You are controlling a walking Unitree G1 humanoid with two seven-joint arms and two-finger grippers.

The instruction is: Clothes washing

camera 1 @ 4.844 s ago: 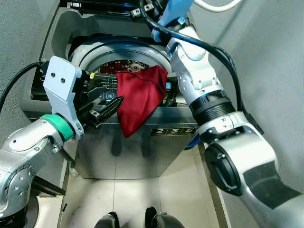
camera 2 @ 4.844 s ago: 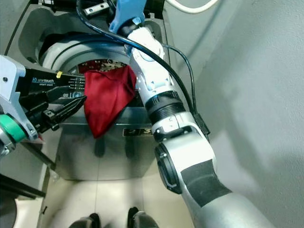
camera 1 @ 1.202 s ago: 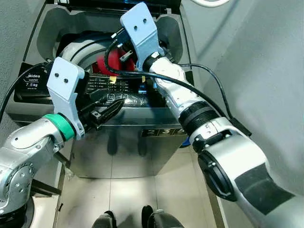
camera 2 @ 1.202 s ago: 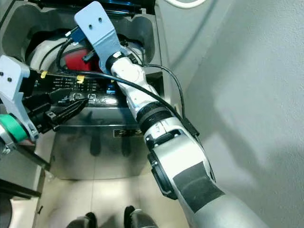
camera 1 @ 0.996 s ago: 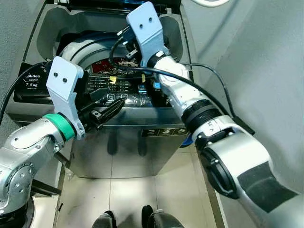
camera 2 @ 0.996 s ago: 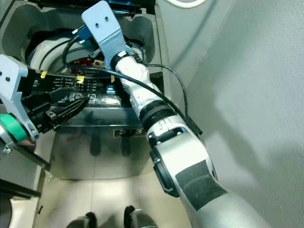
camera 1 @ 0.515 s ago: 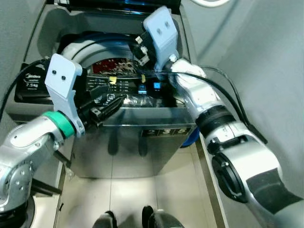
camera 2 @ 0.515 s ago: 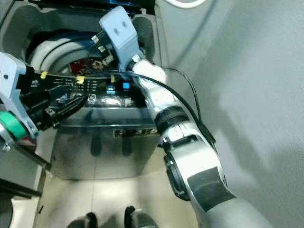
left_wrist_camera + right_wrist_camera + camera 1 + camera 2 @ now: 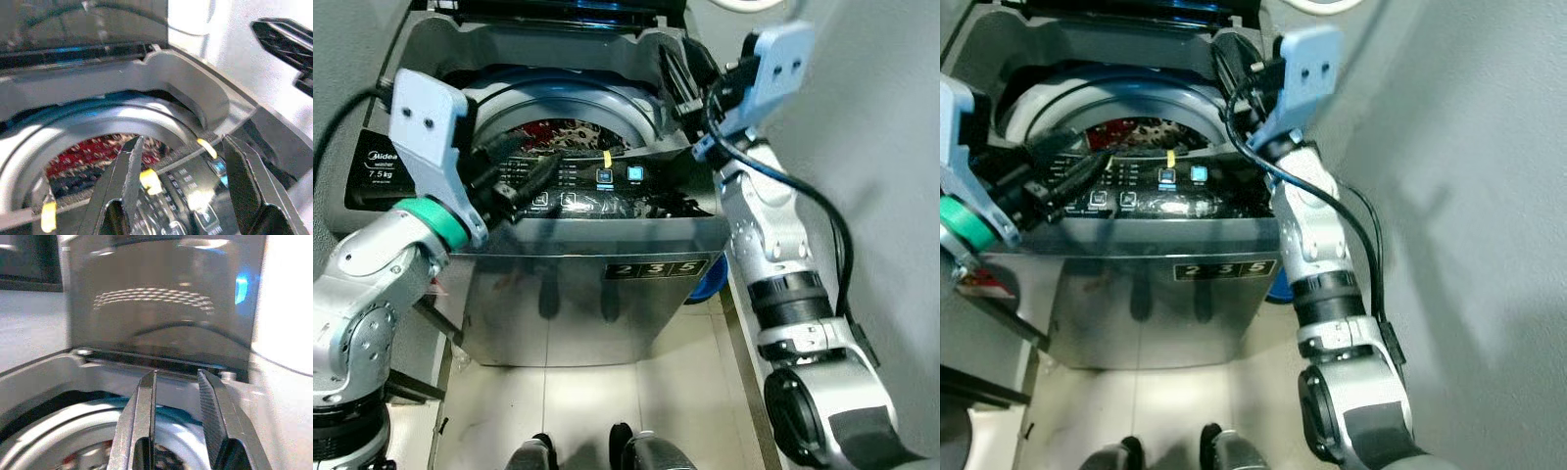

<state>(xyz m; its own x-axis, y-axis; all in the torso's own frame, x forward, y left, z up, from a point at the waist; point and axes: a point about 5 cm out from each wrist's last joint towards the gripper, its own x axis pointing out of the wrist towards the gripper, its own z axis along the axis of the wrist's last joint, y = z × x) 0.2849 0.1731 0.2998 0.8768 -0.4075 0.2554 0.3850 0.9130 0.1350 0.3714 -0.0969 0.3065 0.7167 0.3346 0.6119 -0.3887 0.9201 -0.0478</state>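
A grey top-loading washing machine [image 9: 578, 284] stands before me with its dark lid [image 9: 161, 308] raised at the back. Red patterned clothes [image 9: 558, 132] lie down in the drum [image 9: 93, 152]. My left gripper [image 9: 530, 176] hovers open over the near left of the control panel [image 9: 607, 186], with nothing between its fingers [image 9: 129, 166]. My right gripper [image 9: 683, 80] is raised above the machine's right rear corner, pointing toward the lid. Its fingers [image 9: 142, 401] stand apart and empty.
A grey wall [image 9: 881, 196] runs close along the right of the machine. A blue object [image 9: 710, 279] sits low between machine and wall. Tiled floor [image 9: 578, 401] and my feet [image 9: 578, 455] show below. A black cable [image 9: 822, 225] loops off the right arm.
The red cloth that hung over the front edge now lies in the drum. The right arm has come down and swung to the right and toward the front. The left gripper shifted slightly back.
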